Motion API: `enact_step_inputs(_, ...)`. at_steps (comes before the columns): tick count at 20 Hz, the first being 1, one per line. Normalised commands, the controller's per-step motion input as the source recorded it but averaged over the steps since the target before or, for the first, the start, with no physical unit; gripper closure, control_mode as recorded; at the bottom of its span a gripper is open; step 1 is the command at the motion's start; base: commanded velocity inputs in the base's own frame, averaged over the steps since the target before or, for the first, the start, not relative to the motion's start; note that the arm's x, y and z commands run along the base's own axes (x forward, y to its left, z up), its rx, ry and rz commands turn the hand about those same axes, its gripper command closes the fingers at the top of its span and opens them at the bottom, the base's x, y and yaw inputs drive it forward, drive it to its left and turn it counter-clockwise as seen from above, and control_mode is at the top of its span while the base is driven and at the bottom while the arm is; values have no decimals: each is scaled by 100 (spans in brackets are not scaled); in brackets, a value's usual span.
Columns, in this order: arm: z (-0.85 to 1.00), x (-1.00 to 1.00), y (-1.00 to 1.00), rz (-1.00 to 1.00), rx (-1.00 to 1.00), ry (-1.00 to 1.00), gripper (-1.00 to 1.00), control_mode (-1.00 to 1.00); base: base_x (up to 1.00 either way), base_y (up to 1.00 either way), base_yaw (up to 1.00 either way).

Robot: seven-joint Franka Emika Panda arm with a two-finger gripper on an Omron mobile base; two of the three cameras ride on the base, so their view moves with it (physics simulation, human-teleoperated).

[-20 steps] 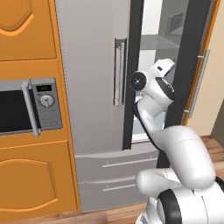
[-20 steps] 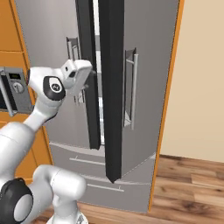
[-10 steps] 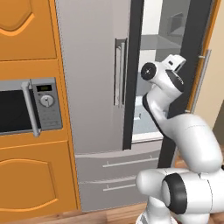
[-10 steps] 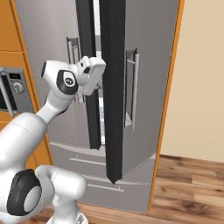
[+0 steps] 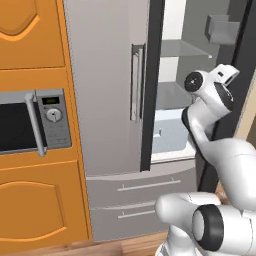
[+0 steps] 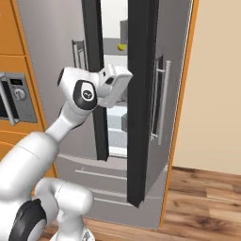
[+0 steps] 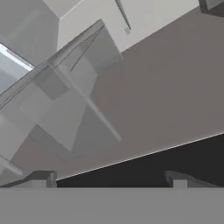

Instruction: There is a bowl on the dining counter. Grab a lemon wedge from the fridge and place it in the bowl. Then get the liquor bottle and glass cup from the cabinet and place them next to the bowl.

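1. The lemon wedge is a small yellow-green speck on an upper shelf inside the fridge, near the shelf's front edge in the right base view. It is too small for me to tell its long axis or which way it points.
2. My pincer has its two dark tips spread wide, far apart at the bottom of the hand view, with nothing between them.
3. My hand sits at the gap between the two fridge doors, below the wedge's shelf and well apart from it.
4. The right door stands swung out, dark edge toward me; the left door is closed, its handle upright.
5. Pale shelves and a bluish drawer show inside.
6. A microwave sits in the orange cabinetry left of the fridge.
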Motion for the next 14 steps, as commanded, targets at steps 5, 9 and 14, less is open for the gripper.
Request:
enact_step_inputs(5,0,-25,-97,-4,6,3,-100,-100,0,0,0)
enact_step_inputs(9,-1,-11,-97,-2,6,4,-100,-100,0,0,0)
enact_step_inputs(14,-7,-1,-86,0,4,1,-100,-100,0,0,0)
